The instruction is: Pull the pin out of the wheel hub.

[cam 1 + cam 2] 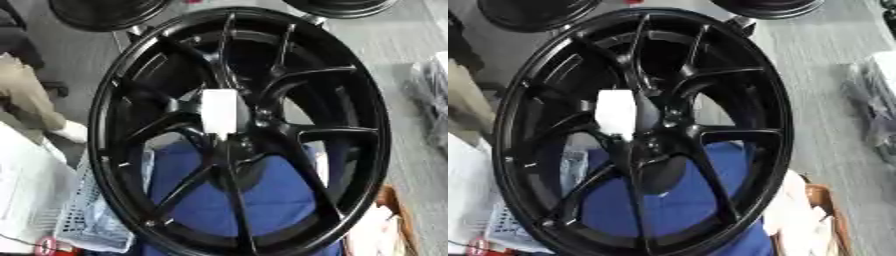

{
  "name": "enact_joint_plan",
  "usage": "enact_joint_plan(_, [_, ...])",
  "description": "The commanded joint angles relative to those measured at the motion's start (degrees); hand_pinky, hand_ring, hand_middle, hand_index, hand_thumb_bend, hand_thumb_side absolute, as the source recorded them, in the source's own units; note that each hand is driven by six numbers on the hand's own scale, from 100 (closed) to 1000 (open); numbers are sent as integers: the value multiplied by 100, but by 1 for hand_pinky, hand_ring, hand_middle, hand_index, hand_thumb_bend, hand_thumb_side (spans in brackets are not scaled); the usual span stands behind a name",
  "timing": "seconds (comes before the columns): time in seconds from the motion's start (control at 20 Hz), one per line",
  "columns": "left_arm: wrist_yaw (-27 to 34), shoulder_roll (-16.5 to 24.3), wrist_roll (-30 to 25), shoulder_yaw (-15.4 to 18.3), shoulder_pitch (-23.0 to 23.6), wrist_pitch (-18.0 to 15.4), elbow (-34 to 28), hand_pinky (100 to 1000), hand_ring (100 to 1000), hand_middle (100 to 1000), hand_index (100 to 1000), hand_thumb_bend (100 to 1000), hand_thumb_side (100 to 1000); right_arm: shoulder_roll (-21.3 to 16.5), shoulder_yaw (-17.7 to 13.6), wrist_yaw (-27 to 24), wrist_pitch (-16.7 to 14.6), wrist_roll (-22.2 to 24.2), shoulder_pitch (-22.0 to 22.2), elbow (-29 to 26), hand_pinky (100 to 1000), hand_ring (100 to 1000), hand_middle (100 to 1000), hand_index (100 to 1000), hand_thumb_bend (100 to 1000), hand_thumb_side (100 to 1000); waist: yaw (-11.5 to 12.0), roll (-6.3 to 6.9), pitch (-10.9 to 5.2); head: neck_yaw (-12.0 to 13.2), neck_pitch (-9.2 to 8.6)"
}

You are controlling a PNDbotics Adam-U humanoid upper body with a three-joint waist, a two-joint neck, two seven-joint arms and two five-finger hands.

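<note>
— So, what have you got on the left side of my feed?

— Starting at the left edge I see white sheeting [26, 185], then a pale plastic basket [87, 220] with a grid wall, low down and tucked behind the rim of the wheel.

— And the wheel itself?

— Big black wheel hub [241, 130], lying roughly flat and filling most of both views. Its thin spokes run from the centre out to the rim. Through the lower gaps I see a blue surface [262, 195] behind it.

— Where is the pin?

— At the centre there is a white, roughly rectangular piece [220, 111], sitting against the hub where the spokes meet. I take that for the pin, though I cannot tell how it is seated.

— Hands?

— Neither of my hands shows in either view, so I cannot tell how open they are or whether they hold anything.

— Further right?

— Grey floor [411, 45] beside the wheel, and a brown-edged thing [395, 210] at the lower right, just past the rim. Two dark round shapes [105, 12] sit at the top edge.
</note>
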Motion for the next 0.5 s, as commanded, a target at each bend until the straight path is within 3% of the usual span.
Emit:
enact_joint_plan(0.05, [-407, 771, -430, -96, -118, -97, -116, 829, 686, 665, 731, 121, 592, -195, -39, 15, 15, -7, -3, -106, 716, 700, 733, 748, 100, 400, 0, 18, -145, -10, 48])
enact_joint_plan(0.5, [-1018, 2245, -1973, -435, -681, -539, -116, 817, 710, 681, 757, 152, 558, -229, -18, 3, 34, -15, 32, -106, 715, 698, 732, 747, 100, 401, 10, 71, -182, 4, 77])
